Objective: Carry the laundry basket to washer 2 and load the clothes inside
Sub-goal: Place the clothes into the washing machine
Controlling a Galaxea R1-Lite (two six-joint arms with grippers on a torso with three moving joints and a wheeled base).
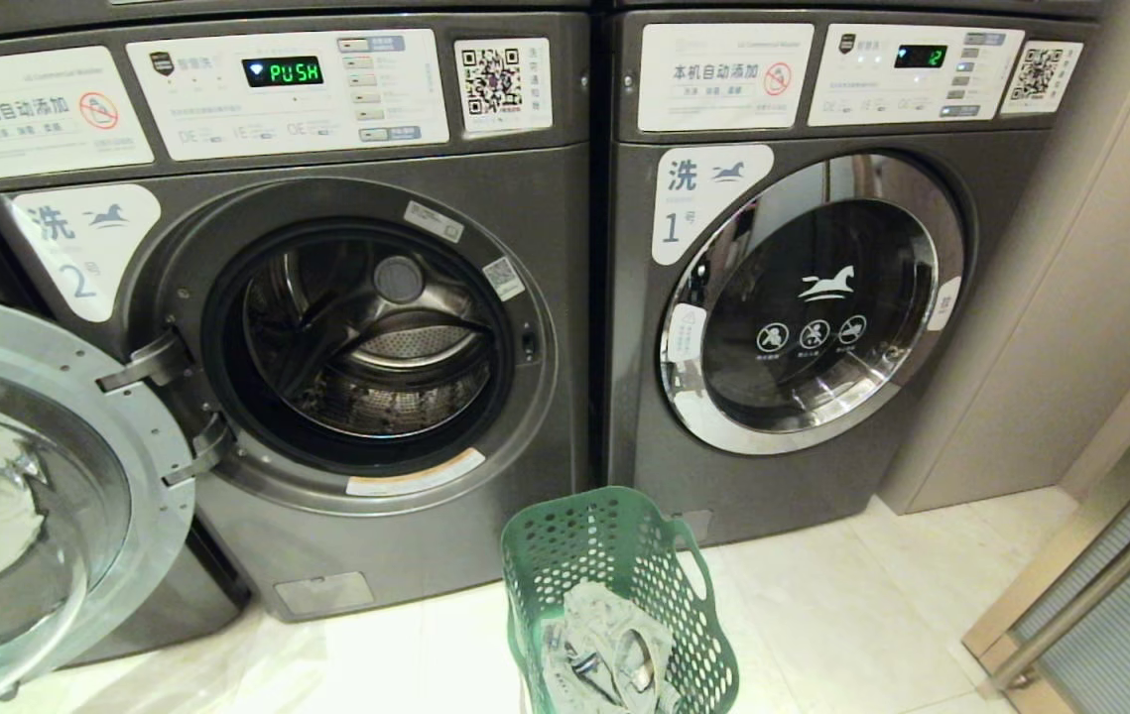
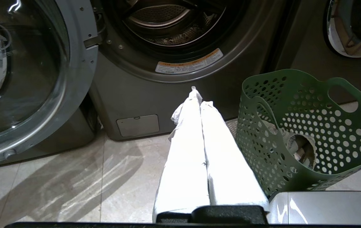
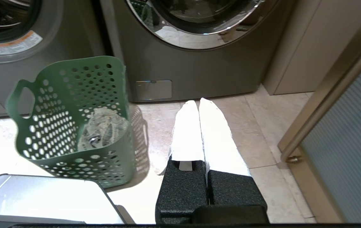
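still at the outset — laundry basket standing on floor tiles before washer 2, door swung open, clothes inside. left gripper and right gripper pressed together, empty. next: spread and reach for handles.

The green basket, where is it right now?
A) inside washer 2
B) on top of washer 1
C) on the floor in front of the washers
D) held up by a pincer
C: the basket stands on the floor before the washers, with the clothes in it, and neither pincer touches it.
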